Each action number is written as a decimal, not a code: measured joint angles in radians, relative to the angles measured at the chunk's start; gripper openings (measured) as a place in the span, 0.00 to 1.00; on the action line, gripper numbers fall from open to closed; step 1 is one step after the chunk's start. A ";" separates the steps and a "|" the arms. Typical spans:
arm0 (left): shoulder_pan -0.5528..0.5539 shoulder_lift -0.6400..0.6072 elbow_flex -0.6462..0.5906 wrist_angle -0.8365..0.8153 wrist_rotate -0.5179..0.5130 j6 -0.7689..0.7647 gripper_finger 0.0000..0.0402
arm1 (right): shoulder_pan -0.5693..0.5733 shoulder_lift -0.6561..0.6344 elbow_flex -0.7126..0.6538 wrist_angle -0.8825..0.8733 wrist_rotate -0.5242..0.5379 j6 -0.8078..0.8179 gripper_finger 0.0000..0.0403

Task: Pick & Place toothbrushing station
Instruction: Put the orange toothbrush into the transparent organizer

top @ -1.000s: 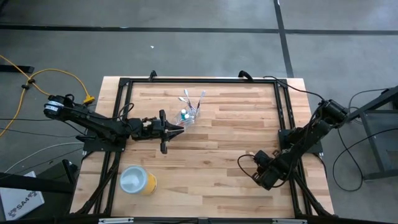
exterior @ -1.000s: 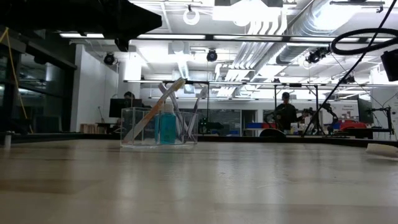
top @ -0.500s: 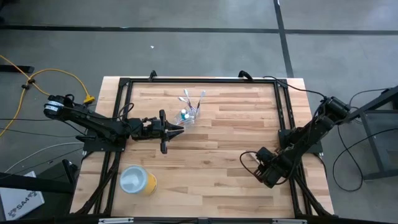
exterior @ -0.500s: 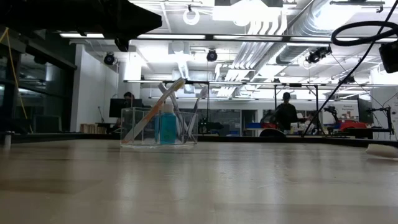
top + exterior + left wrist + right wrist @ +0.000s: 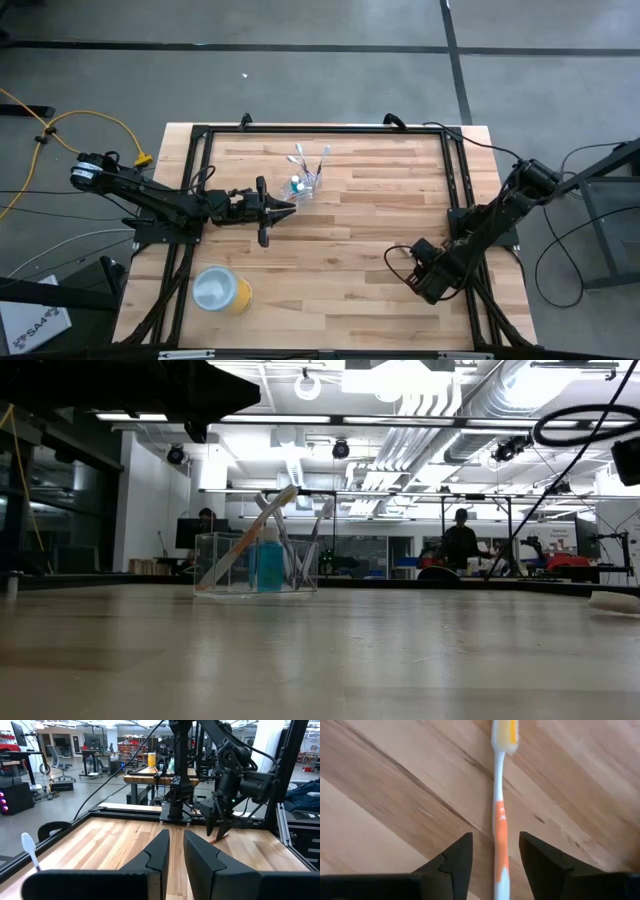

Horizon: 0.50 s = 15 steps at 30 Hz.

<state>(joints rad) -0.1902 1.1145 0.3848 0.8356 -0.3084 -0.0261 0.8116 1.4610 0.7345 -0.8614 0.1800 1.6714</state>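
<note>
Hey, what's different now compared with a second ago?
Only the right arm shifted slightly, its right claw open, straddling the orange-and-white toothbrush lying on the table. The left claw and the clear plastic cup of toothbrushes stayed put.

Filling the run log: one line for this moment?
right pincer: open over orange toothbrush flat on table | left pincer: beside cup

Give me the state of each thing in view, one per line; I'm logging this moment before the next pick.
Clear plastic cup: upright on the table, holding toothbrushes and a blue tube.
Blue tube: standing inside the cup.
Orange toothbrush: lying flat on the table, between the open right fingers, not gripped.
Right gripper: open, poised over the toothbrush.
Left gripper: nearly closed, empty, beside the cup.
Yellow cup: upright.
</note>
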 joint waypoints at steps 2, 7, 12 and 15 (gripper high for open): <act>0.000 0.000 0.000 0.000 0.000 0.000 0.13 | 0.000 0.024 0.000 0.011 -0.010 -0.001 0.38; 0.000 0.000 0.000 0.000 0.000 0.000 0.13 | 0.000 0.082 0.000 0.002 -0.069 -0.013 0.38; 0.000 0.000 0.000 0.000 0.002 0.000 0.13 | 0.000 0.129 0.006 0.004 -0.071 -0.026 0.38; 0.000 0.000 0.000 0.000 0.004 -0.002 0.13 | 0.000 0.140 0.006 0.009 -0.072 -0.026 0.36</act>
<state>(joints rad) -0.1902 1.1145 0.3850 0.8356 -0.3046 -0.0281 0.8120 1.6011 0.7406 -0.8521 0.1081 1.6451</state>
